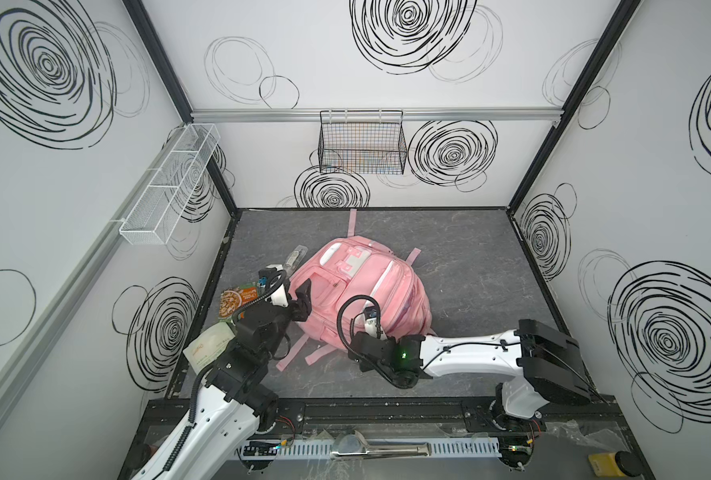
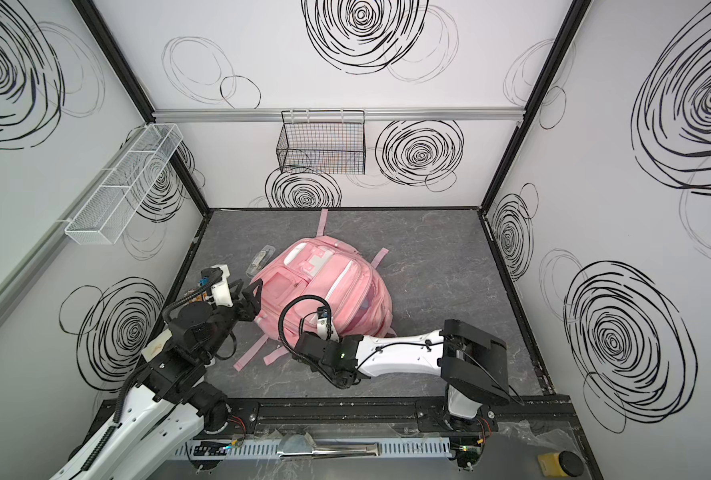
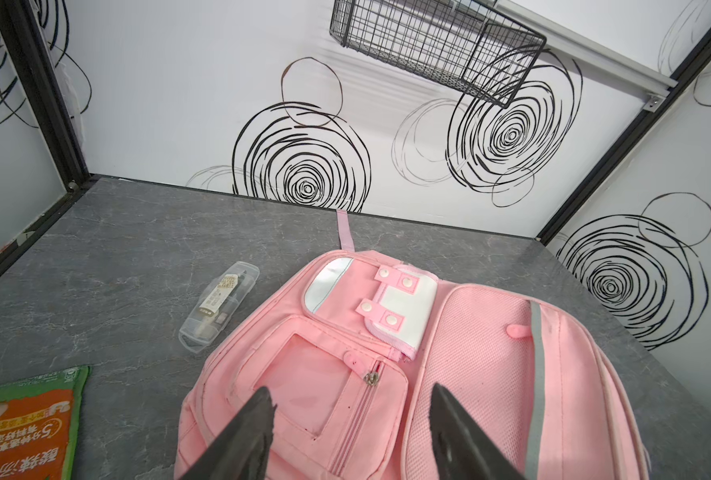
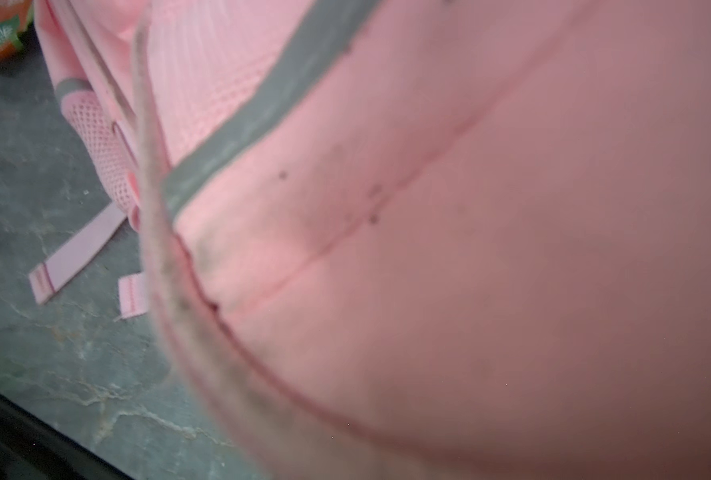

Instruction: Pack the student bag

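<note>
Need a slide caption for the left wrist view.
Open left gripper above the student bag; clear plastic case lies beside the bag.

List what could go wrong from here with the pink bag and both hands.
1. The right hand is shut against the student bag's near edge, its grip hidden; a pull might slip or drag the whole bag.
2. A dragged bag could shove the clear case lying beside it.
3. Loose straps beside the open left hand's arm could snag it.

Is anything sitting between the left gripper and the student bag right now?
Nothing visible. The left gripper is open right over the student bag; the clear pen case and snack packet lie off to its side.
</note>
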